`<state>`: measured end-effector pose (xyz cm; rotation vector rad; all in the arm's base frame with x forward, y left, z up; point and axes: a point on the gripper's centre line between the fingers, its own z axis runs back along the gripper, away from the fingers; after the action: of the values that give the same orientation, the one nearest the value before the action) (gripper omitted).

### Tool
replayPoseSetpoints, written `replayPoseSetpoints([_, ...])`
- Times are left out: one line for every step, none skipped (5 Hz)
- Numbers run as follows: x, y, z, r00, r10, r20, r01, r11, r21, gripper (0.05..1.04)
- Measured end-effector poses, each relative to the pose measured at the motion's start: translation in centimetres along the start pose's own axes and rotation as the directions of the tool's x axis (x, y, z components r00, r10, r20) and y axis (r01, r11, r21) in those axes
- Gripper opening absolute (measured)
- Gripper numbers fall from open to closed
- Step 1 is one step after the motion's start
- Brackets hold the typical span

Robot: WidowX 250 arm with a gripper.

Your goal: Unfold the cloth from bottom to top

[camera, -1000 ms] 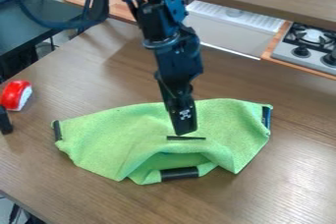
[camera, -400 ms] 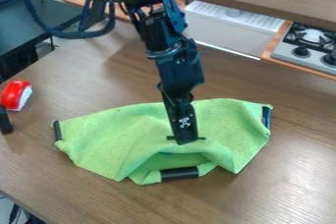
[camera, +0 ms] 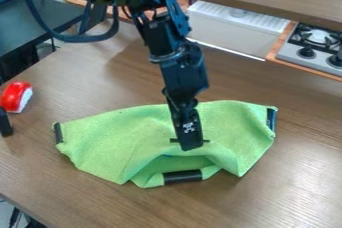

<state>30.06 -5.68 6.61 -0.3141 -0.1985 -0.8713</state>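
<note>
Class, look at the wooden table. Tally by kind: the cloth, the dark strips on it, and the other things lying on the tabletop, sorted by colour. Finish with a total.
Cloth: 1
Dark strips: 4
Red-and-white thing: 1
Black thing, cut off at left: 1
Total: 7

From where I stand: cloth (camera: 113,142) mid-table (camera: 294,187), gripper (camera: 192,147) at its middle (can't tell if touching). Clips (camera: 182,176) on cloth's left, right and front edges. Far left on table: a toy (camera: 13,97), second item (camera: 5,123) just in front of it. Behind table: sink (camera: 234,34), stove (camera: 294,59) to its right. Side table (camera: 37,19) back left.
</note>
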Motion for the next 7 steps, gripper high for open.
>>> replayPoseSetpoints([-0.07, -0.14, -0.06, 1.0, -0.008, -0.002, 0.008, 1.0, -0.007, 1.001])
replayPoseSetpoints([-0.29, -0.35, -0.18, 1.0, -0.015, -0.006, 0.014, 1.0, -0.019, 1.001])
replayPoseSetpoints([-0.41, -0.49, -0.27, 1.0, -0.024, -0.008, 0.024, 0.999, -0.026, 1.001])
replayPoseSetpoints([-0.54, -0.53, -0.41, 1.0, -0.022, -0.015, 0.021, 0.999, -0.027, 0.997])
replayPoseSetpoints([-0.76, -0.43, -0.85, 1.0, -0.008, -0.028, 0.008, 0.999, -0.031, 0.93])
replayPoseSetpoints([-0.87, -0.51, -1.01, 0.999, -0.01, -0.031, 0.009, 0.999, -0.033, 0.64])
replayPoseSetpoints([-0.89, -0.5, -1.04, 1.0, -0.004, -0.031, 0.003, 1.0, -0.031, 0.342])
